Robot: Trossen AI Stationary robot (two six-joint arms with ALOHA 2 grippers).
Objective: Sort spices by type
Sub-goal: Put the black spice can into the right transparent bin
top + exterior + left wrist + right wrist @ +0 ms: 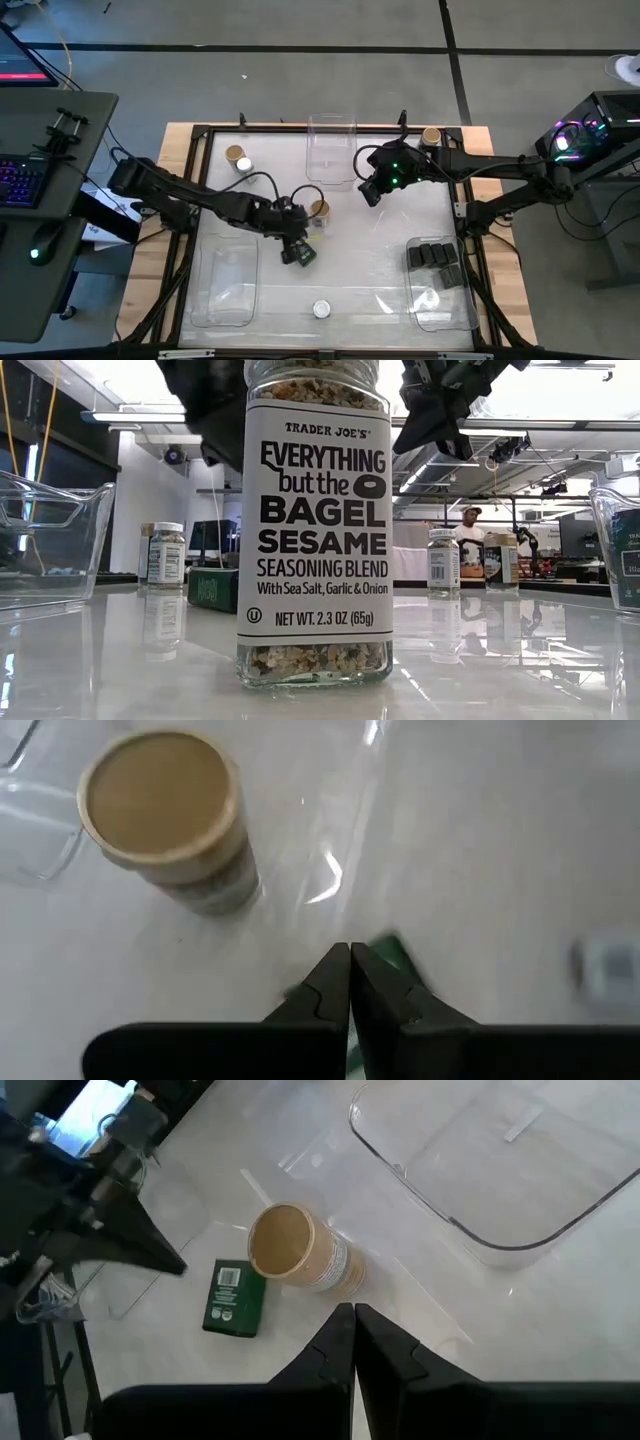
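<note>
Left gripper [297,252] over table centre, jaws closed on nothing, fingertips [347,970] pressed together in the wrist view. Green box [306,256] on the table just under and beside it; in the right wrist view [234,1297] lying flat next to a tan-lid jar.

Tan-lid jar [319,210] upright just beside the left gripper, on the far side, near the centre bin [331,150]. Same jar in left wrist view [165,815], apart from the fingertips, not touched.

Right gripper [370,191] hanging over the table right of the centre bin, jaws closed, empty; closed tips visible in the right wrist view [352,1325].

Other spices:
- Tan-lid jar [236,155] and white-lid jar [245,166] touching or nearly so, far left of the table.
- Tan-lid jar [431,136] at the far right corner.
- White-lid jar [321,309] alone at the near edge, between the two near bins; fills the low view [315,525], label reads everything-but-the-bagel sesame seasoning blend.
- Black boxes [436,262] grouped inside the right bin [440,310]; looks like four, exact count hard to tell.

Left bin [222,300] at near left, centre bin at the far edge; no spices seen in either.

Low view background: four small jars standing on the table, two left [165,552], two right [443,560], and a person [470,530] far back in the room.
</note>
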